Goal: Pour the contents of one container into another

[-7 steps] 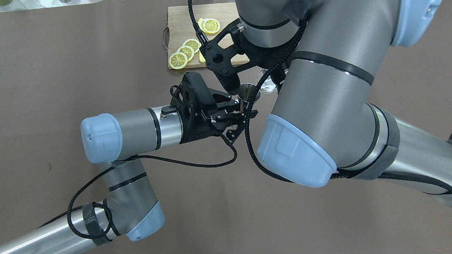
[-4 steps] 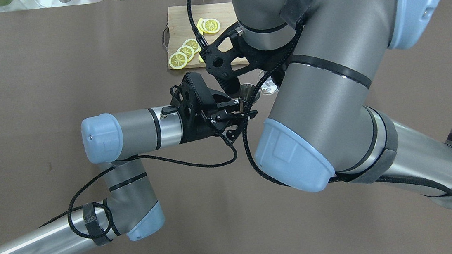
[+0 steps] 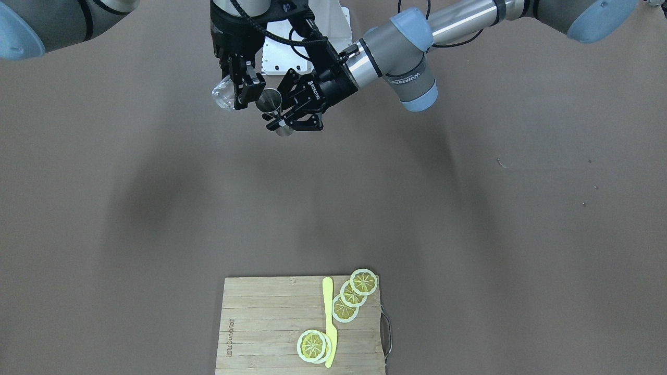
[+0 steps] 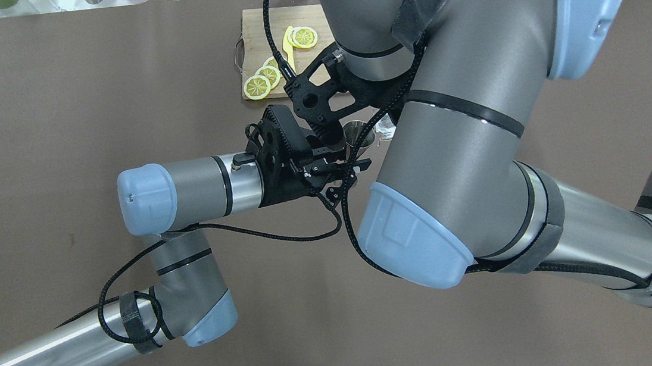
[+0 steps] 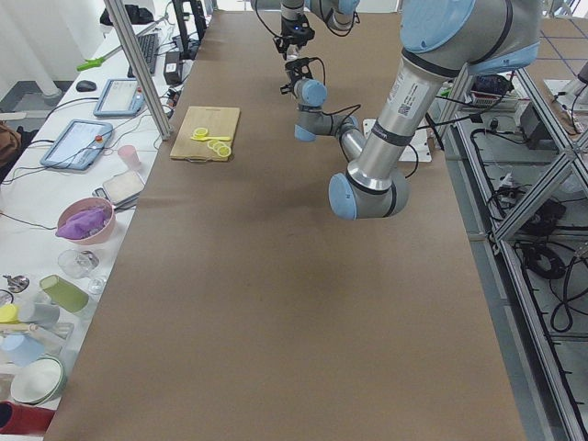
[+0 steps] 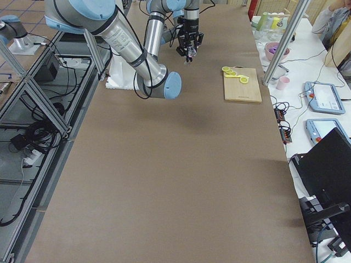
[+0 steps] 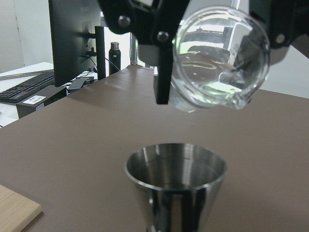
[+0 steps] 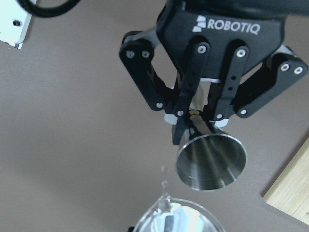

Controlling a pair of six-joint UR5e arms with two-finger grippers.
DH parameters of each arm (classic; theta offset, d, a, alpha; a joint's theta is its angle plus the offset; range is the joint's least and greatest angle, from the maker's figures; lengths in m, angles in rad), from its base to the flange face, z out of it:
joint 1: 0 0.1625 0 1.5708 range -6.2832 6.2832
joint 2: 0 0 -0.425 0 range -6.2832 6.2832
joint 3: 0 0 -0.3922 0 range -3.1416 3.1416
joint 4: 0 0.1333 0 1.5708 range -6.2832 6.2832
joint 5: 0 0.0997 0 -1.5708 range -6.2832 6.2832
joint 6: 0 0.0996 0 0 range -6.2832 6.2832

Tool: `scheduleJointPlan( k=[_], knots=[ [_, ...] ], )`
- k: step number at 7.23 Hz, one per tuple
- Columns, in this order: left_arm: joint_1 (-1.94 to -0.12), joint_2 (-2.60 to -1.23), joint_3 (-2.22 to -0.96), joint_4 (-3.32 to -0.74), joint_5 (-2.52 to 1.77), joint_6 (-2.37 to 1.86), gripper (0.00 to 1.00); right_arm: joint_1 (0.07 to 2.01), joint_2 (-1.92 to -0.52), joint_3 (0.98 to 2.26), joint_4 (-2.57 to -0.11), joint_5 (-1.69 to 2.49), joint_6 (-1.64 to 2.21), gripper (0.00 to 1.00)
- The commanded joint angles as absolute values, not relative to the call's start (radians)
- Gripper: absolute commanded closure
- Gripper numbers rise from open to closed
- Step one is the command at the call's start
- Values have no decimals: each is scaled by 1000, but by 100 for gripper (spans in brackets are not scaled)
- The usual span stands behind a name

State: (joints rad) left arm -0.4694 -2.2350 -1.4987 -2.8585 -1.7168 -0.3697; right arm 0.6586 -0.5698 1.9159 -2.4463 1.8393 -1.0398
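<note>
As glass cup (image 7: 219,63) tips: lip just above jigger (image 7: 176,169) mouth, so the pour lands inside.
Right gripper (image 3: 241,96): pinching glass cup, tilted over jigger.
Left gripper (image 8: 200,125): clamped on jigger waist, holds it upright to catch.
Drops (image 8: 164,184): near jigger rim; may miss.

From overhead, my own right arm (image 4: 450,105) covers the fingers of my right end effector (image 3: 237,96) and leaves only a sliver of the glass cup (image 4: 383,125) showing beside the jigger (image 4: 359,134). It also hides a corner of the cutting board (image 4: 258,34). My right wrist camera cuts the cup off at its bottom edge, and there the jigger's waist sits hidden inside my left end effector (image 8: 195,124). My left wrist camera crops the jigger below its upper cone. In both side views the cup and jigger are too small to read.
</note>
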Motion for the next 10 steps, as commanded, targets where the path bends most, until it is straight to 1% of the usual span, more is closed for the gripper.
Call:
scheduleJointPlan(
  k=[1,10],
  knots=[
    [-469,-2235,-1499,-2861,-1718,-370,100,657,-540,1881,-2448,1838,-1042,100],
    [-468,-2233,-1499,-2859,-1717,-370,100,655,-503,1812,-2448,1809,-1078,100]
  ],
)
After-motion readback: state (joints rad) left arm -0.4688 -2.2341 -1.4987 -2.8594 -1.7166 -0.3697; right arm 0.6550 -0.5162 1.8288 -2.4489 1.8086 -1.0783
